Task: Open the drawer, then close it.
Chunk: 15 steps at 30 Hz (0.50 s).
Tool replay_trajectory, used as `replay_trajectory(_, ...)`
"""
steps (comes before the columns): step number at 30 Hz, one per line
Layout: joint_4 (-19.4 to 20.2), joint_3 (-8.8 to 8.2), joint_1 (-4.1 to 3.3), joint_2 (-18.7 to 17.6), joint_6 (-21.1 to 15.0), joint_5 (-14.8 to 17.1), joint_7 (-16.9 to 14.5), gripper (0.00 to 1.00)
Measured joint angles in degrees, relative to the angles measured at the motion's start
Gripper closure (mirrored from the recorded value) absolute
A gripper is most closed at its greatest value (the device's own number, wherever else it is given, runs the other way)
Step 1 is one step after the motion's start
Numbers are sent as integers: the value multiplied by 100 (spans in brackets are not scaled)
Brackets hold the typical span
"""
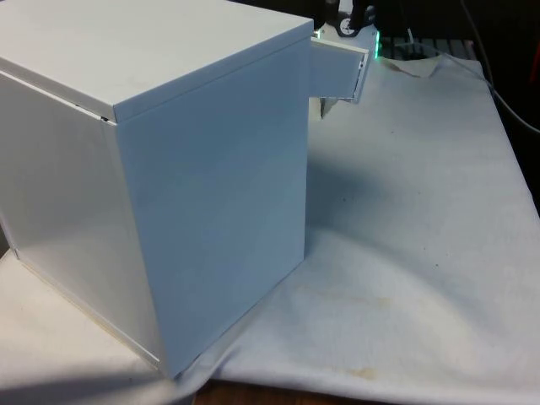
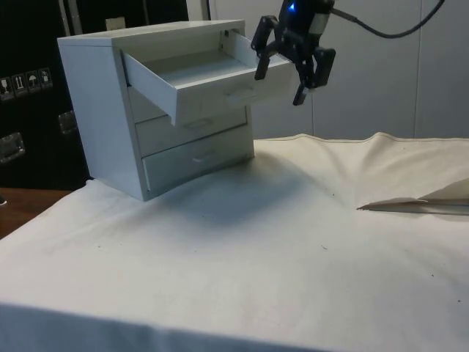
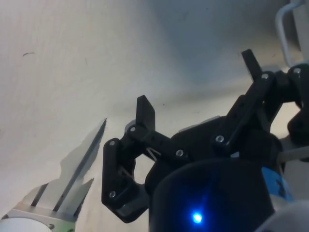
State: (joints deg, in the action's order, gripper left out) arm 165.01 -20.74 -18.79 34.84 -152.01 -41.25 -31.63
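White chest of drawers (image 2: pixel 110 103) on the table cloth (image 2: pixel 293 242), w/ four drawers. Top drawer (image 2: pixel 198 77) pulled out a long way; three lower ones pushed in. In front view, chest (image 1: pixel 169 186) w/ its back & side to the camera, drawer front (image 1: pixel 342 72) sticking out on the front view's right.

Black gripper (image 2: pixel 282 81) up in the air just beside the open drawer's front, near the handle, not holding anything. Fingers (image 2: pixel 302 92) wide apart, pointing down. Same in wrist view: gripper (image 3: pixel 198 82) w/ fingers (image 3: pixel 145 113) spread, cloth (image 3: pixel 72 72) far below.
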Motion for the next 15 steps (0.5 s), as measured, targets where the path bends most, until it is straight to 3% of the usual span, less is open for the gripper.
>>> replay_trajectory(5,80,23,-6,-40,-11,0,23,0)
replay_trajectory(8,92,40,-6,-63,-17,0,34,14)
replay_trajectory(9,92,57,-6,-92,-17,0,52,14)
replay_trajectory(10,92,63,-6,-103,-23,0,63,26)
replay_trajectory(15,92,74,-11,-149,-40,0,80,51)
